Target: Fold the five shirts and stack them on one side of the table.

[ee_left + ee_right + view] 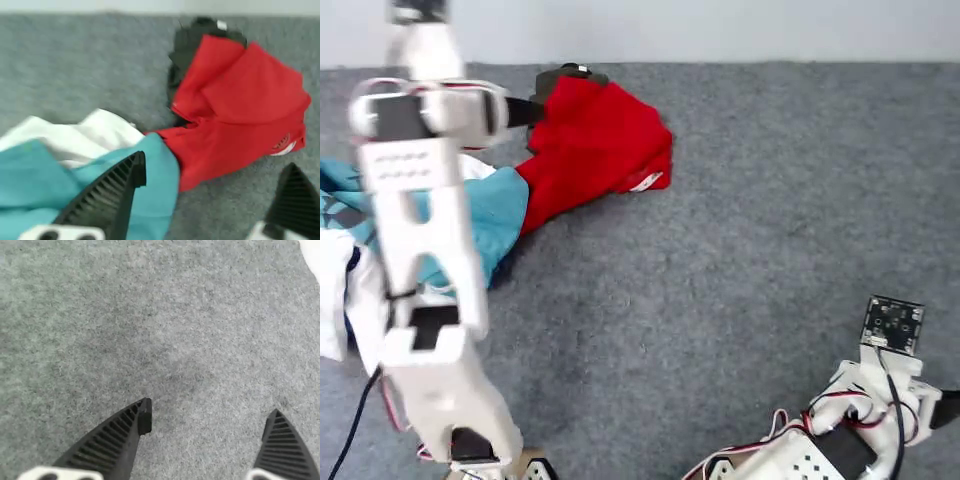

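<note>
A crumpled red shirt [595,150] [240,110] lies at the table's far left-centre, on top of a black shirt [565,75] [192,42] that peeks out behind it. Beside it a teal shirt [485,215] [40,195] overlaps a white shirt [340,290] [85,135] in a loose pile at the left edge. My left gripper [525,112] [217,172] hangs open above the seam between the red and teal shirts, holding nothing. My right gripper [210,416] is open over bare grey carpet, far from the shirts.
The grey carpeted table [770,200] stretches bare across the middle and right. The right arm [860,430] sits folded at the near right corner. A pale wall runs along the far edge.
</note>
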Robot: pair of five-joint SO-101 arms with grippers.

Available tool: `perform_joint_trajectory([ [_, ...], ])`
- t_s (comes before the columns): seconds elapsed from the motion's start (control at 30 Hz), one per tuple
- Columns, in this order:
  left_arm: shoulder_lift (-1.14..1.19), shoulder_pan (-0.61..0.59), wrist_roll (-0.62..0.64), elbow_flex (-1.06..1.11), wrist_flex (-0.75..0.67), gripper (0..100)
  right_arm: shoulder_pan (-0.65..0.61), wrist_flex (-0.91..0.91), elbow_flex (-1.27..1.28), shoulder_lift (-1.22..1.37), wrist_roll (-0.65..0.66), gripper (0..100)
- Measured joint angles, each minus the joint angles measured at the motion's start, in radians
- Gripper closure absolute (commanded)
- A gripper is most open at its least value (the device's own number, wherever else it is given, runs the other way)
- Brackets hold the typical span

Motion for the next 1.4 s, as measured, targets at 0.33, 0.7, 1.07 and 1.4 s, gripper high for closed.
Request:
perform_joint_trajectory([
  [0.33,0.483,0.124,0.040,-0.198,-0.072,60,0.000,0.000,0.000,0.000,0.002,64.1],
  [0.7,0.772,0.084,0.044,-0.563,0.051,85,0.000,0.000,0.000,0.000,0.002,64.1],
  [1.07,0.773,-0.094,0.044,-0.721,0.038,99,0.000,0.000,0.000,0.000,0.002,64.1],
  [1.4,0.451,-0.341,0.046,-0.784,0.176,99,0.000,0.000,0.000,0.000,0.002,64.1],
])
